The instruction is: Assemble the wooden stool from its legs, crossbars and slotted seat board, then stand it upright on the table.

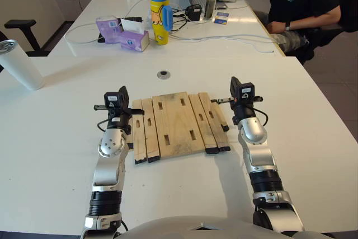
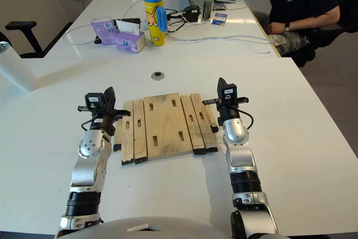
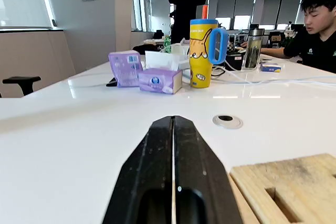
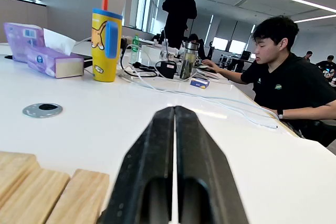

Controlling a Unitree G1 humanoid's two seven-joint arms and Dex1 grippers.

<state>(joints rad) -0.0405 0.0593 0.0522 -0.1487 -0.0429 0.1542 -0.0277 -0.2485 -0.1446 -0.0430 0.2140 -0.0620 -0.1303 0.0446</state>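
1. Lying flat on the worktop [image 1: 50, 149], the slotted seat board [image 1: 174, 124] has wooden bars [image 1: 141, 132] against both sides.
2. Left claw [image 1: 123, 94]: pinched together, empty, just left of them.
3. Right claw [image 1: 237, 87]: likewise, just right.

The slotted seat board [image 1: 174, 124] is showing bare, pale wood, unvarnished and matt, with grey smudges dulling its grain. The slats [image 1: 143, 132] on its 2 sides are showing the same raw timber, with their near ends going dark, possibly painted or capped; the view is too coarse to settle it. The white table [image 1: 56, 138] is gleaming smooth and glossy, mirroring the things standing farther back. The left gripper [image 3: 173, 127] and right gripper [image 4: 174, 116] are presenting matt black plastic. The round grommet [image 1: 163, 74] is glinting as dull metal. The yellow tumbler [image 1: 160, 18] is shining as hard glossy plastic, and the purple tissue pack [image 1: 133, 40] is wearing a soft, slightly shiny wrap.
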